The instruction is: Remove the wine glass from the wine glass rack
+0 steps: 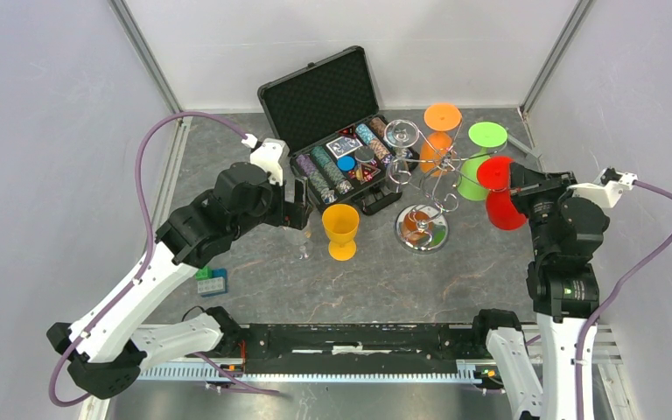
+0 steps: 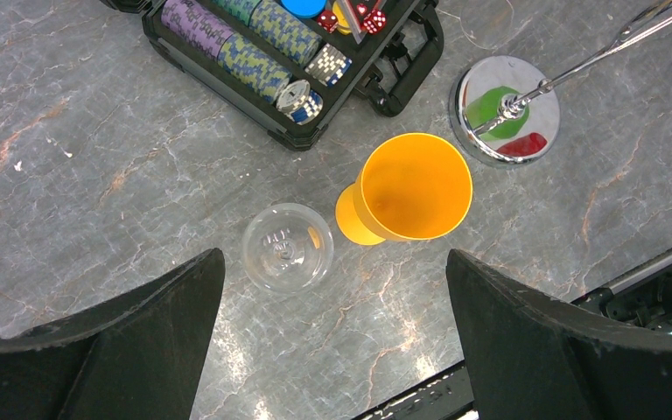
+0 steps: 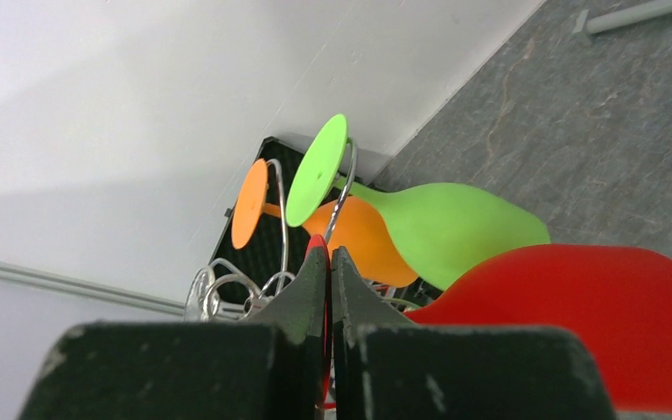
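Three coloured glasses hang by their feet on the wine glass rack (image 1: 421, 229), which stands mid-table just near of the open black chip case (image 1: 319, 96). The orange glass (image 1: 437, 149) is farthest, the green glass (image 1: 472, 179) comes next, and the red wine glass (image 1: 503, 210) is on the right-hand hook.

The right gripper (image 3: 330, 254) is pinched fully closed up by the red glass's foot, with a sliver of red showing between the fingers. I'd call that gripped, though I can't tell if it's on the stem or the foot rim. The left gripper (image 2: 334, 255) hangs spread wide on the left with nothing in it, above a yellow cup (image 2: 411, 188) and a clear glass (image 2: 287, 247) standing on the table.

What worries me is that the foot sits inside a curled hook. Pulling straight away could tip the rack, or swing the red bowl into the green one right beside it. A pinch that thin could also slip.

Surface is a grey marbled table (image 1: 315, 297), boxed in by plain white walls (image 1: 227, 35).
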Robot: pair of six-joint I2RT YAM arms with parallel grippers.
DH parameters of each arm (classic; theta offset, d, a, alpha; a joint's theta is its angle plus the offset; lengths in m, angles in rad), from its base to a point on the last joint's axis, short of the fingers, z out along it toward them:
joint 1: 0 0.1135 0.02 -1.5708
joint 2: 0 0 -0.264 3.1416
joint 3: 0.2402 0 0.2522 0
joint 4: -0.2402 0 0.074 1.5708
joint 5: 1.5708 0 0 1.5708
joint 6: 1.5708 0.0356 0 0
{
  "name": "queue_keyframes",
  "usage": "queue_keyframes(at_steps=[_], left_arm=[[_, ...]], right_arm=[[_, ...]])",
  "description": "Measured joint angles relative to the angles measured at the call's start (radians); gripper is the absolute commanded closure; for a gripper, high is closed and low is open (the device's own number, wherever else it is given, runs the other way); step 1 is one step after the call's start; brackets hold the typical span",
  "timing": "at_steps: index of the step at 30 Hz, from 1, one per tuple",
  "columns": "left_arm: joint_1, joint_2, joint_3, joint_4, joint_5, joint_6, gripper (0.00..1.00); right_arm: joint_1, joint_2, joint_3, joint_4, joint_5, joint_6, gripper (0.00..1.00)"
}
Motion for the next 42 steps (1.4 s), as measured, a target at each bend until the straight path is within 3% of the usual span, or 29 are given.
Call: queue_keyframes(at_steps=[19,30,42], left_arm=[[0.000,-0.010,-0.002,0.001,-0.001,0.000,0.00],[0.000,-0.010,-0.002,0.010,0.000,0.000,0.00],[0.000,-0.011,-0.006,0.019,0.000,0.000,0.00]], right_arm=[[-0.004,-0.019,-0.008,0.054,-0.149,0.156,1.00],[-0.004,-0.027,-0.008,0.047,-0.132,0.149,1.00],[-0.003,-0.077,0.054,-0.069,-0.027,0.103,1.00]])
